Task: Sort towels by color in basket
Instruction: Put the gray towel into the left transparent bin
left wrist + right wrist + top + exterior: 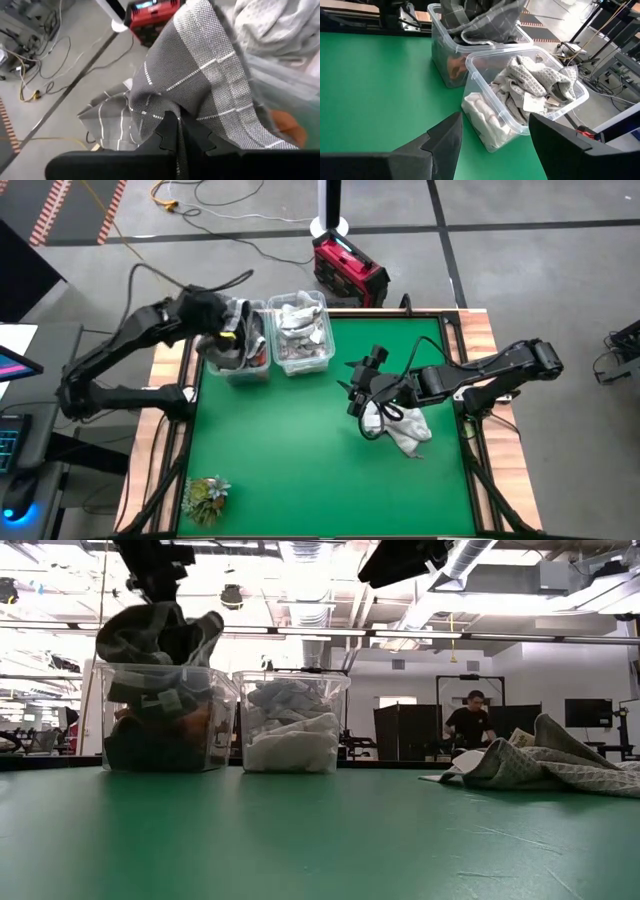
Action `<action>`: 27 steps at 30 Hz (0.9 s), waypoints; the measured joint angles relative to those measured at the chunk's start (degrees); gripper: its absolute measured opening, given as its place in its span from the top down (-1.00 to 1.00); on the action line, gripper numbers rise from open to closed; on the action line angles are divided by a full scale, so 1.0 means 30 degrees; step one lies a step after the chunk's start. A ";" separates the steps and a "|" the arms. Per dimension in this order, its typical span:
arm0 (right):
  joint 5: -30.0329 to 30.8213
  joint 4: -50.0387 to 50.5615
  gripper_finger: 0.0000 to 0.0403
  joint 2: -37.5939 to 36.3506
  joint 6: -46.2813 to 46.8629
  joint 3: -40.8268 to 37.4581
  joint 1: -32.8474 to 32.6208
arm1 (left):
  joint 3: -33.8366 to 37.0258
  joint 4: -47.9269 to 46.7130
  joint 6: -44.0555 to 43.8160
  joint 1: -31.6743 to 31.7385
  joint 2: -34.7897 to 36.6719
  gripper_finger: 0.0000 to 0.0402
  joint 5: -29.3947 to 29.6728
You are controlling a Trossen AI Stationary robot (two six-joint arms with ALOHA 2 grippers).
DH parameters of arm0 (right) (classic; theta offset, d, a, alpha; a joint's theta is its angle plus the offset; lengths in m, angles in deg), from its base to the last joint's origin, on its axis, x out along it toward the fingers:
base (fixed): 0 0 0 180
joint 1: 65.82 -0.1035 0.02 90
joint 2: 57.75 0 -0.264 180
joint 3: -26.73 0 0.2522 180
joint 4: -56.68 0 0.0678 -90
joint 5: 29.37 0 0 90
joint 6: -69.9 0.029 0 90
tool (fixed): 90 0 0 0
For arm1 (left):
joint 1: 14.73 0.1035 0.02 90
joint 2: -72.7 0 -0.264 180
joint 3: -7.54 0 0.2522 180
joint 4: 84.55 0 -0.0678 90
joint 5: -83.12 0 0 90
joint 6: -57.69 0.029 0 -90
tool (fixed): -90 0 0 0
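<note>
The left gripper [232, 332] hangs over the left-hand clear bin [262, 368] at about 11 o'clock on the green table [300, 460], its fingers pinched tight on a grey plaid towel [210, 80]; in the left wrist view the cloth bunches directly between the two dark fingers [167, 135] and drapes down toward the bin's mouth. From table height, the plaid towel [160, 635] mounds above the bin's rim, with dark and rust-orange cloth [195, 725] packed beneath it inside the container.

Just beside that bin, toward 12 o'clock, a second clear bin [318, 362] holds white and pale waffle-weave towels [530, 82], piled to about its rim.

The right gripper [352, 392] hovers above the table's centre-right, at roughly 2 o'clock, its fingers spread wide and holding nothing; its wrist camera looks across bare green surface at both bins. A pale patterned towel [405, 430] lies crumpled on the table just under and behind that gripper, toward 3 o'clock.

A small green leafy plant [205, 495] sits at the table's 7 o'clock corner, well apart from the bins. Beyond the far edge, a red case [348, 268] rests on the floor, and a person [468, 720] stands in the room behind
</note>
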 joint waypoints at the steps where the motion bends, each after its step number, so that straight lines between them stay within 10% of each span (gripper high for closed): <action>1: 0.0001 -0.0014 -0.29 0.0006 -0.0092 0.0000 0.0000 | 0.0000 0.0155 0.0283 0.0133 -0.0487 0.98 -0.0017; 27: -0.0006 0.2667 -0.29 0.0006 0.1789 0.0000 -0.0015 | -0.0036 0.1578 0.4188 0.4182 -1.1606 0.99 -0.4108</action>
